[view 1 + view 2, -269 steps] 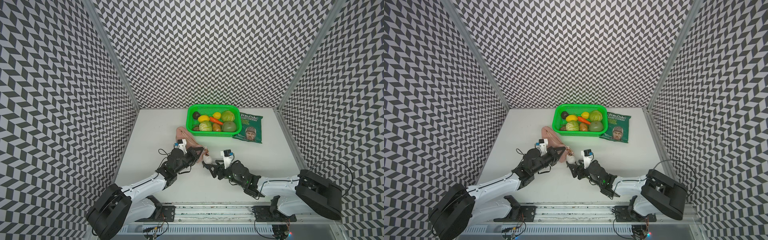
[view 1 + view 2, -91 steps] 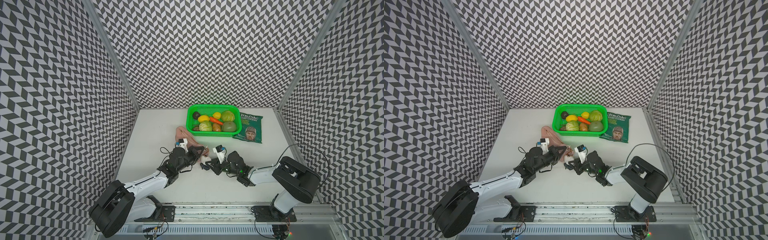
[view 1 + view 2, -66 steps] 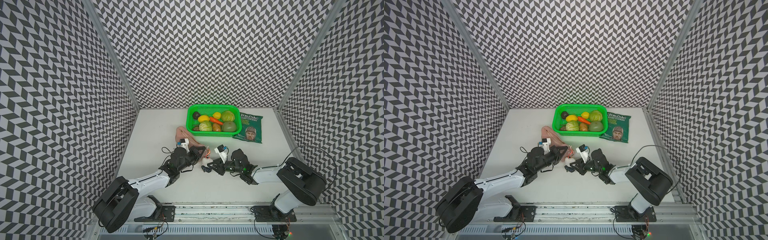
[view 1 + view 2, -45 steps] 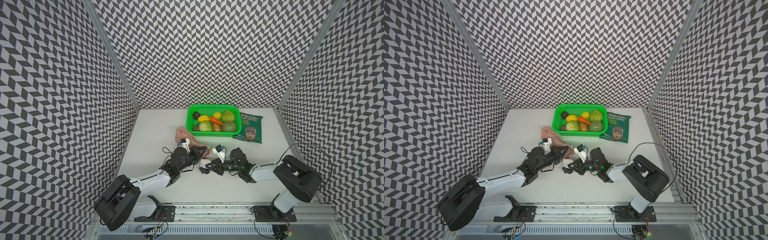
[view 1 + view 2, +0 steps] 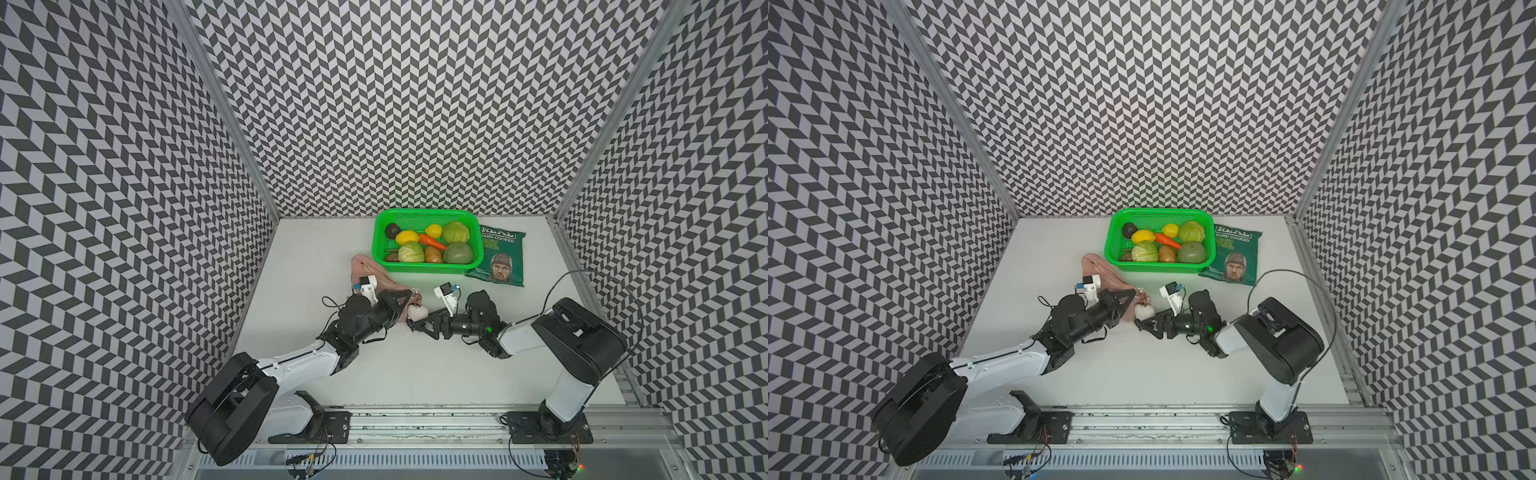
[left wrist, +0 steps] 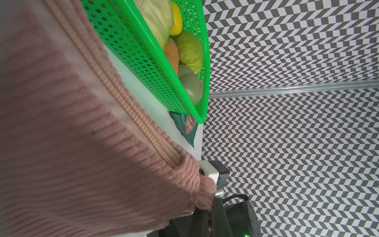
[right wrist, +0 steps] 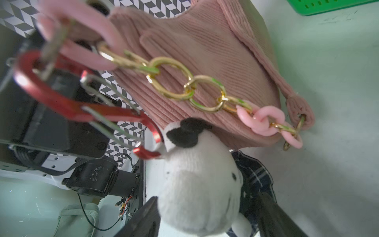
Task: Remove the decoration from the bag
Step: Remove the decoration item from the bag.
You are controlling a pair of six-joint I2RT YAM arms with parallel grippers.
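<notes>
1. In a top view, a green basket of fruit and vegetables stands at the far side of the white table, with a dark green crisp packet just beside it.
2. The pink bag lies near the basket's front corner.
3. The left gripper is closed on the bag's near end.
4. The white decoration sits at that end, and the right gripper is just beside it, jaws apart.
</notes>
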